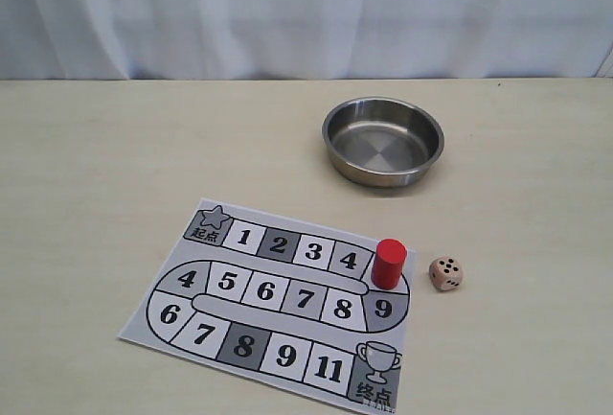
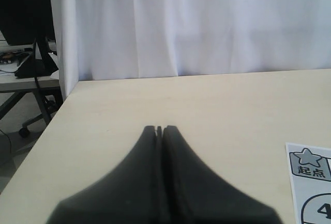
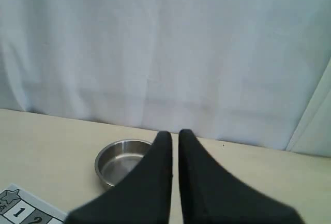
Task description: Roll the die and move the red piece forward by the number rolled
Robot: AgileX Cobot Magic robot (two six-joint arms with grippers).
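Observation:
The red piece (image 1: pixel 389 262) stands upright on the game board (image 1: pixel 182 324), at the right bend of the track between squares 4 and 9. The die (image 1: pixel 444 274) lies on the table just right of the board, with several pips on its top face. Neither gripper shows in the exterior view. My left gripper (image 2: pixel 159 129) is shut and holds nothing, above bare table near the board's star corner (image 2: pixel 309 163). My right gripper (image 3: pixel 175 133) has its fingers drawn together with only a thin slit between them, and it is empty. Neither wrist view shows the die or the red piece.
A steel bowl (image 1: pixel 330 126) sits empty behind the board, toward the right; the right wrist view has the bowl (image 3: pixel 109 158) just beyond the fingers. A white curtain backs the table. The table's left edge (image 2: pixel 46 131) drops to a floor with chairs.

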